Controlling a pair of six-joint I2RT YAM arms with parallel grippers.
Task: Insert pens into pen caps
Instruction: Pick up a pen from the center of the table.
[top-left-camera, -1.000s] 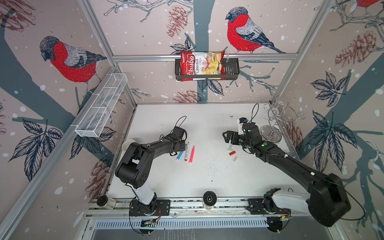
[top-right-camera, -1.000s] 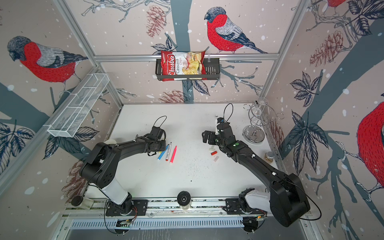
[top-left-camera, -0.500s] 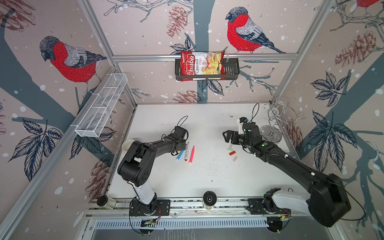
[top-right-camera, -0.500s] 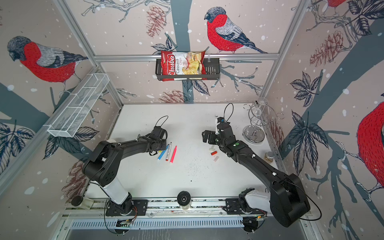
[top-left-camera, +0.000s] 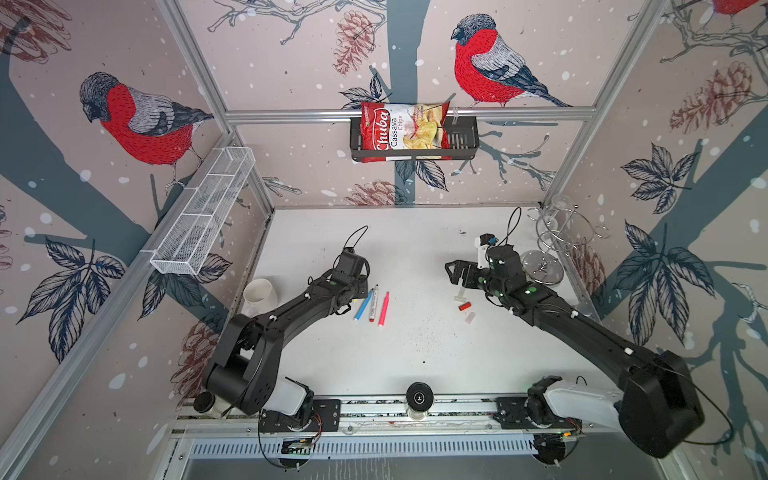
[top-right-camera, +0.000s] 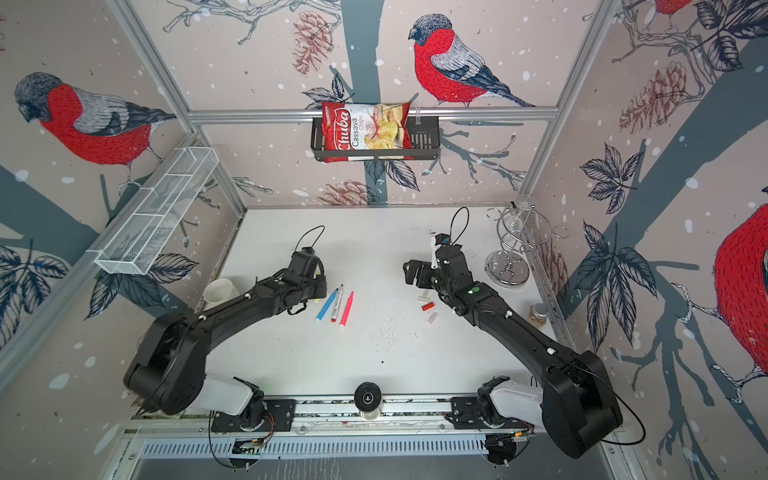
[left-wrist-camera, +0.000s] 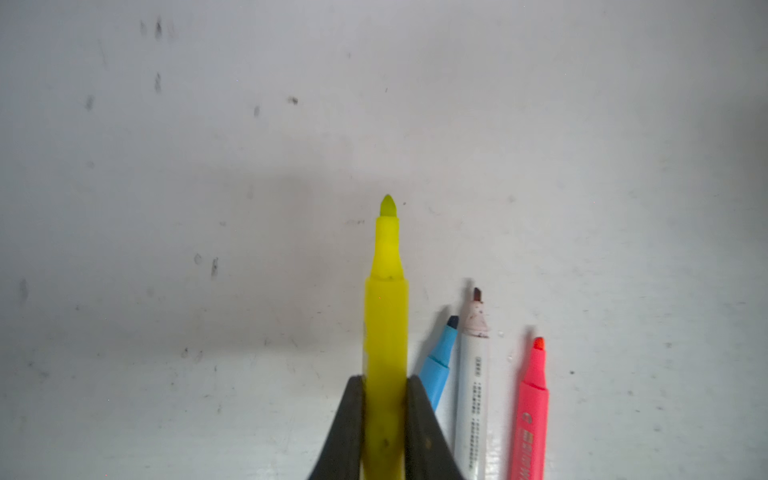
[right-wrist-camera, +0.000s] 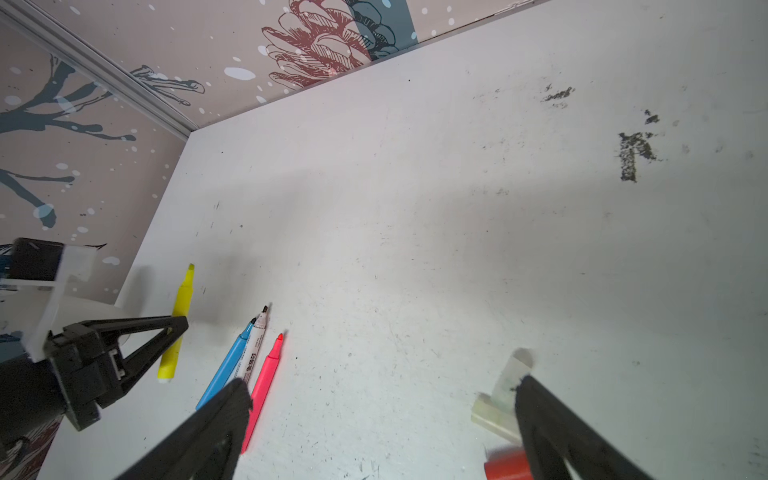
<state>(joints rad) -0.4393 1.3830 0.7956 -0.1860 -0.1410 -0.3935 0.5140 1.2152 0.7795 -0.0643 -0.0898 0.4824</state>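
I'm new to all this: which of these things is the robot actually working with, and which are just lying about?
Part of the job: yellow pen in the left hand; blue pen, white pen, pink pen; red cap, whitish caps.

Just lying about: chips bag, white cup, wire rack, mesh tray, small jar.

Uncapped: yellow pen (left-wrist-camera: 385, 332) beside blue, white, pink pens (left-wrist-camera: 471, 395); caps (top-left-camera: 465, 306) well apart.
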